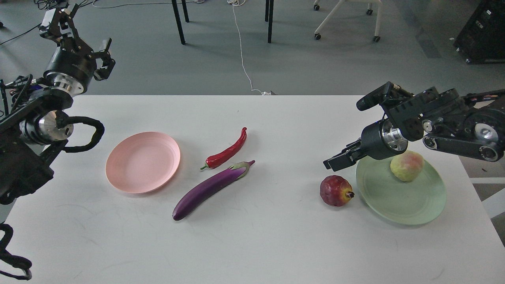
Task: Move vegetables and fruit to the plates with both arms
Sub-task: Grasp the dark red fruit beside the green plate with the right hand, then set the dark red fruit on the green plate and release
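Observation:
The yellow-green fruit (407, 165) with a pink blush lies on the back of the pale green plate (394, 203) at the right. The dark red pomegranate (335, 191) sits on the table, just off the plate's left rim. My right gripper (336, 160) is open and empty, just above and behind the pomegranate. The red chili pepper (228, 152) and the purple eggplant (209, 188) lie mid-table. The pink plate (143, 162) to their left holds nothing. My left gripper (81, 29) is open and empty, raised beyond the table's back left corner.
The white table (252, 244) has its back edge just behind the arms and its right edge close to the green plate. On the floor beyond are black table legs (178, 21), a white cable (241, 47), a chair base (343, 19) and a black case (483, 31).

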Motion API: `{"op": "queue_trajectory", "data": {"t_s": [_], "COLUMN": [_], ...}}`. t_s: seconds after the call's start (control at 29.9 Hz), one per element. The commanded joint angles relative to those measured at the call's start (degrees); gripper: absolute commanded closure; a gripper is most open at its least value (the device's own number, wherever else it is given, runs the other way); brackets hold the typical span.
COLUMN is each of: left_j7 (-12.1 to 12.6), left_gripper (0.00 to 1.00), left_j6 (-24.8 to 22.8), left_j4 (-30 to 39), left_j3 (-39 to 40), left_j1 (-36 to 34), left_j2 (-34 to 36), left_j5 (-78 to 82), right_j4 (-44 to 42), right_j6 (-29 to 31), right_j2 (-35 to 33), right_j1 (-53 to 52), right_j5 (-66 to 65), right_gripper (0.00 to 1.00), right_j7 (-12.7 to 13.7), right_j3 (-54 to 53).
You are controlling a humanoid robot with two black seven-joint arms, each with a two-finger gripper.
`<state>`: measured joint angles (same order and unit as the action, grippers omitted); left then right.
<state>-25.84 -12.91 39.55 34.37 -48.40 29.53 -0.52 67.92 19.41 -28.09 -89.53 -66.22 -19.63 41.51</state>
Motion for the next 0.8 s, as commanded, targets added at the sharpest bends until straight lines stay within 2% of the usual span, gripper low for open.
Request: {"op": "queue_trajectory", "data": {"t_s": [0.0,0.13,0.2,0.27,0.37,0.44,0.6,0.77], "left_j7": [0.0,0.0,0.0,0.0,0.0,0.0,0.0,0.0], "left_gripper": [0.02,0.02,0.02,0.02,0.02,0.02,0.02,0.02], "left_j6": [0.0,0.0,-0.1,-0.1,-0.2,-0.2,-0.2,-0.4], "left_j4": [0.0,0.0,0.0,0.0,0.0,0.0,0.0,0.0], "left_j3": [0.0,-0.1,-0.1,-0.1,-0.1,-0.1,-0.1,-0.1], "left_j1": [0.0,0.1,0.1,0.2,0.2,0.2,0.3,0.4], "left_j2": [-0.1,0.0,0.1,0.2,0.4,0.4,0.4,0.4], "left_j5": [0.0,0.0,0.0,0.0,0.1,0.1,0.1,0.1], "right_j4": [1.8,1.6,1.5,1.2,0.1,-0.4,0.1,1.5], "right_j6": [0.2,0.1,0.1,0.1,0.0,-0.2,-0.2,0.1], "right_j2": [0.8,1.9,2.2,2.9,3.8,4.0,2.7,-2.8], "right_j1": [0.0,1.1,2.0,2.8,3.3,3.2,-0.5,-2.8], "right_j5": [0.0,0.1,0.1,0.1,0.2,0.2,0.5,-4.9], "right_gripper": [0.07,0.1,0.15,0.22,0.39,0.45,0.46,0.45], "right_j7": [-0.1,-0.2,-0.3,-0.3,-0.3,-0.4,-0.6,-0.3], "right_j3": [1.7,3.3,3.3,3.4,3.4,3.1,2.3,3.4]}}
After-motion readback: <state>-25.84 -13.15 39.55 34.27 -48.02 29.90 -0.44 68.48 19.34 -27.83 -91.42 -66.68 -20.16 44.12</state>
